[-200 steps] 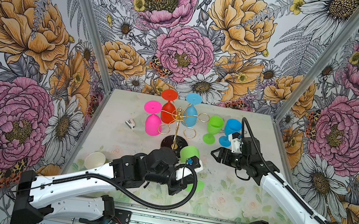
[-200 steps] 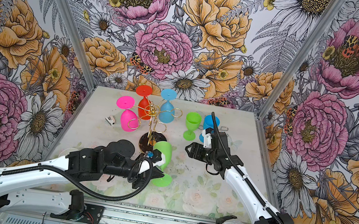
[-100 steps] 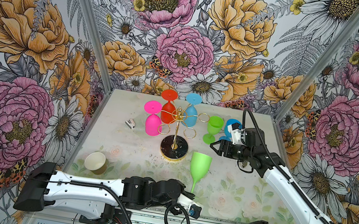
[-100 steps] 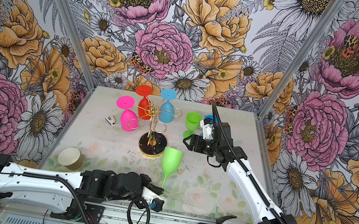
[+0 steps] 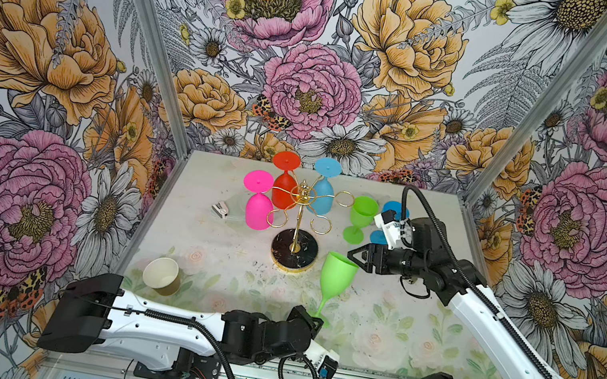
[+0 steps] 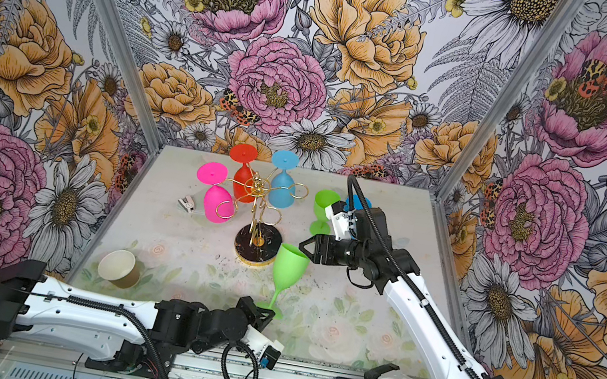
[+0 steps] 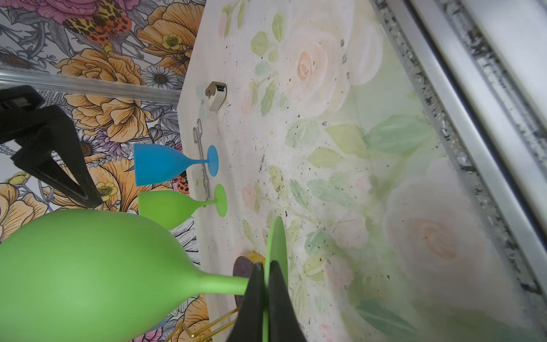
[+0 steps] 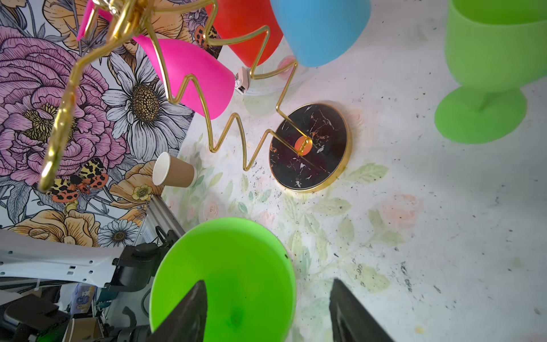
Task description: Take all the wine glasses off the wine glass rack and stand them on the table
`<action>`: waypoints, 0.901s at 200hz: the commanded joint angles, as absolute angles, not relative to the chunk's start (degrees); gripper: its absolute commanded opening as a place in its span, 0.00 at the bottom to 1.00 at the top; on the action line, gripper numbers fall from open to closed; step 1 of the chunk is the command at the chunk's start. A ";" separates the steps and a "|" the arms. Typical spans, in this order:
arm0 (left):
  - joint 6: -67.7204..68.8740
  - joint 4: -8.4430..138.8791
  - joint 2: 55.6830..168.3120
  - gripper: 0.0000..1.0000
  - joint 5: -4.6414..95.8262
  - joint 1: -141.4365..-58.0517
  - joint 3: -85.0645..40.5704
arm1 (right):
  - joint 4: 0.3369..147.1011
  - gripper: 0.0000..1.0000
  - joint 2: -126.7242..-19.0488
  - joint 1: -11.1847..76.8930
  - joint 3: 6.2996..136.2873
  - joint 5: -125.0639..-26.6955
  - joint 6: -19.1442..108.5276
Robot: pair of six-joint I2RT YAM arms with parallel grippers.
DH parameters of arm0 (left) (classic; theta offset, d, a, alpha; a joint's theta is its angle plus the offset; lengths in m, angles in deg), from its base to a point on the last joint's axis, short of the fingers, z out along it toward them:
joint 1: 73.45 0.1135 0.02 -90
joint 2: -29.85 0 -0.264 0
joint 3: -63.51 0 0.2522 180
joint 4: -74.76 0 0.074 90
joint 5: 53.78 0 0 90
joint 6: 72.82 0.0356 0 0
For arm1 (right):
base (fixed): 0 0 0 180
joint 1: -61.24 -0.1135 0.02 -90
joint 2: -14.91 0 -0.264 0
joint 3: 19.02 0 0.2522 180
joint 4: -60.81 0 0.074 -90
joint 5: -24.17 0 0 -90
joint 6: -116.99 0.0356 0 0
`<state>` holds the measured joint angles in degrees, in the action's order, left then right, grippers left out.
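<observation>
Green wine glass (image 5: 337, 276) — off the wine glass rack (image 5: 300, 219), held nearly upright above the front of the worktop (image 5: 417, 324), just beside the rack's black base. Its foot is clear of the surface.

Left end effector (image 5: 312, 319): pressed together, pinching the edge of the glass's foot. The left wrist view shows the green disc nipped between the two black fingers (image 7: 278, 284).

Changed in the last second: the glass lay tilted in the left arm's grip, close against the rack base. That arm has since come down and the glass is now held nearly upright. The right end effector (image 5: 352, 255) has swung in from beside the two standing glasses to the bowl's rim.

Right end effector: jaws spread, one finger over the bowl's mouth, one outside its wall — not closed on it.

Reading: removal looks done; this seems a handover or steadying step.

Pink glass (image 5: 258, 210), red glass (image 5: 284, 191) and blue glass (image 5: 321, 198) hang on the rack.
</observation>
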<state>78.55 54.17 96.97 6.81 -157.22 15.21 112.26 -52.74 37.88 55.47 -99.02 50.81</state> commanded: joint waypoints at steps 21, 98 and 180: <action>84.92 60.83 98.69 0.00 0.47 -157.79 16.07 | 115.44 0.62 -54.03 37.21 58.43 -98.18 48.79; 91.66 66.28 100.23 0.00 -4.25 -157.85 17.78 | 116.23 0.47 -56.83 36.77 59.91 -98.47 48.70; 97.53 72.61 101.49 0.00 -7.67 -157.95 20.44 | 117.52 0.34 -58.07 36.73 62.19 -99.59 47.72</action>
